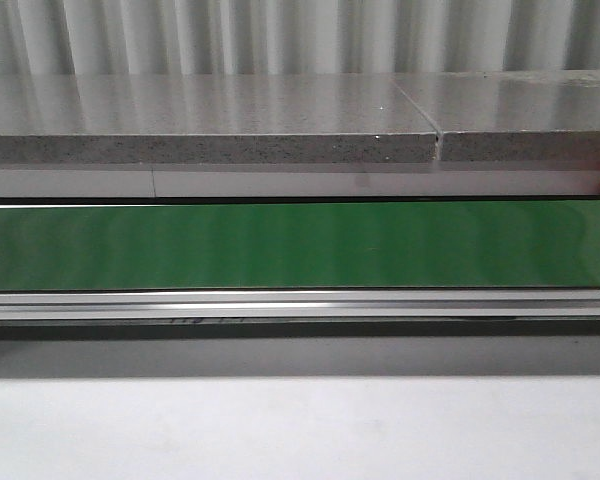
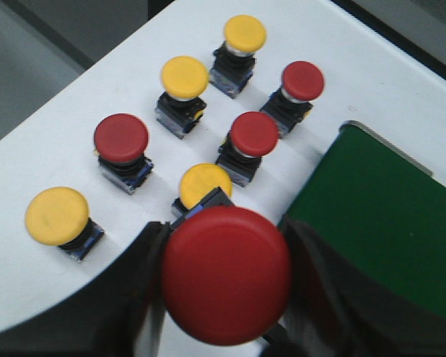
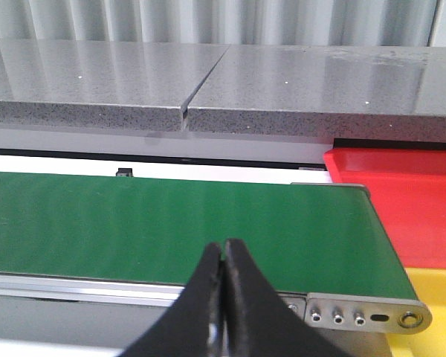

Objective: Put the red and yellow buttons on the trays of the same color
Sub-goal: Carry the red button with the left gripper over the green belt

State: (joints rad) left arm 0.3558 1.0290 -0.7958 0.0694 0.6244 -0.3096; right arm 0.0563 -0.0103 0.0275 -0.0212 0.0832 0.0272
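Behind green belt (image 1: 300, 245), grey stone ledge (image 1: 210, 135)

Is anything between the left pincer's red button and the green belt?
Nothing visible. The left pincer holds the round red push button above the white table, with the green conveyor belt right beside it.

left hand (image 2: 227, 297) clamped on a red button (image 2: 227, 274), right hand (image 3: 224, 256) closed, empty

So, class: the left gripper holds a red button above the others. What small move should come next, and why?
Probably carry the red button sideways to the green belt and set it down there. The left gripper already grips it clear of the seven buttons on the table, and the belt lies bare right beside it.
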